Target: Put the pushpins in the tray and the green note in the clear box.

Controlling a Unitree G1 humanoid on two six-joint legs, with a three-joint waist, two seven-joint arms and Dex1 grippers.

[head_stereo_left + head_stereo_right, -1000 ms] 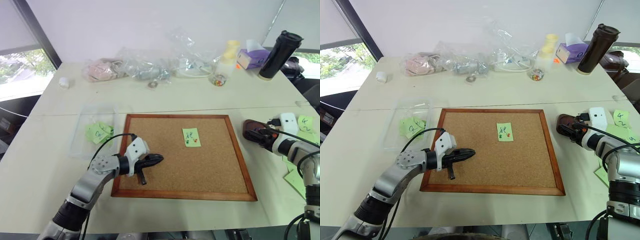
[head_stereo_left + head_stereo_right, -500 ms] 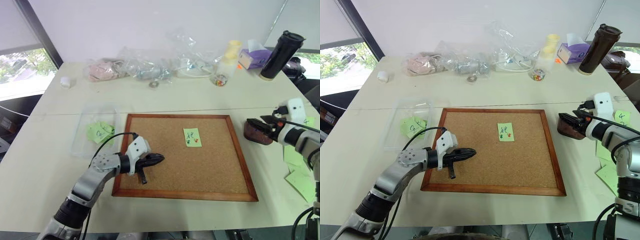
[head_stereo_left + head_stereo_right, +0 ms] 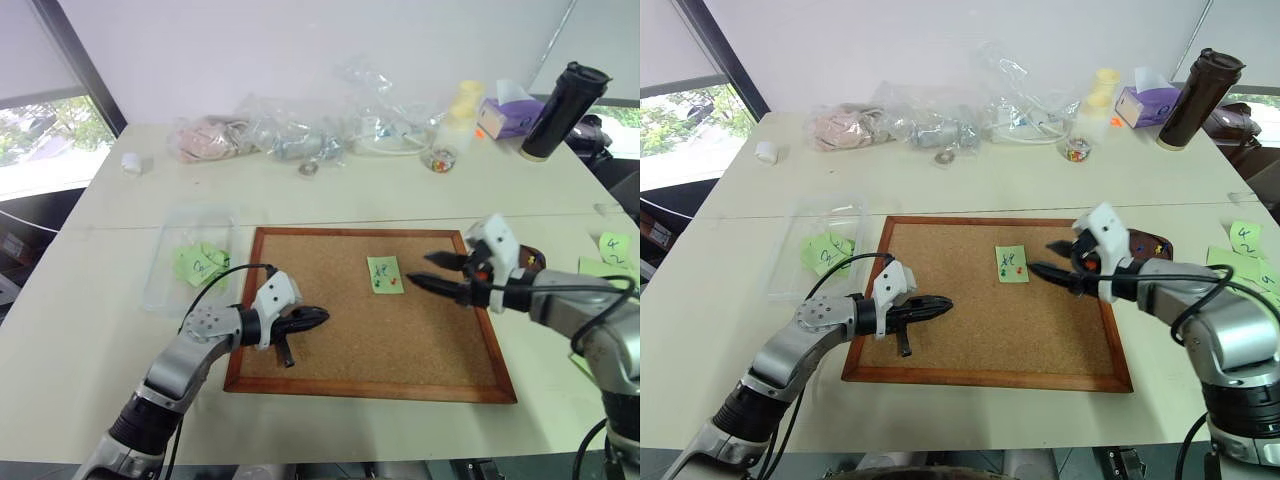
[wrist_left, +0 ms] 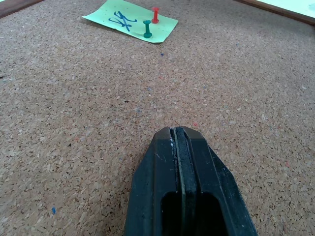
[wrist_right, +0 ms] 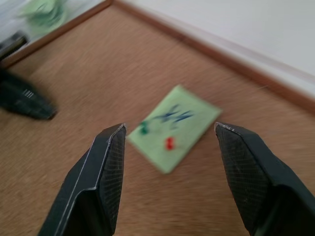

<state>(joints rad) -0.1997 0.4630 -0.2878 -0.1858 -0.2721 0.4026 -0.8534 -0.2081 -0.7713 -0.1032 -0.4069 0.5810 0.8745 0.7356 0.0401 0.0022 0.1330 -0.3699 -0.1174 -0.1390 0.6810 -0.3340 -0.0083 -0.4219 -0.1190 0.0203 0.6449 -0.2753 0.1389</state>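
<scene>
Right gripper [image 3: 428,270], fingers apart, hangs at 3 o'clock of the green note [image 3: 383,274] with its red and green pushpins [image 4: 151,22]; left gripper [image 3: 318,318] pressed together on the cork board [image 3: 400,340]

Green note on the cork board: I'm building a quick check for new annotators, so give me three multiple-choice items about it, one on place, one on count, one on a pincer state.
1. Where does the green note lie?
A. On the cork board
B. In the tray
C. Under the black tumbler

2. How many pushpins stand in this note?
A. None
B. Two
C. Five

3. How is the right pincer?
A. Shut on the note
B. Open, empty, pointing at the note
C. Shut on a pin

Key: 1 A, the note lies flat on the cork, upper middle of the board. 2 B, the left wrist view shows one red and one green pin in it. 3 B, the right wrist view shows its fingers spread wide either side of the note with nothing between them.
</scene>
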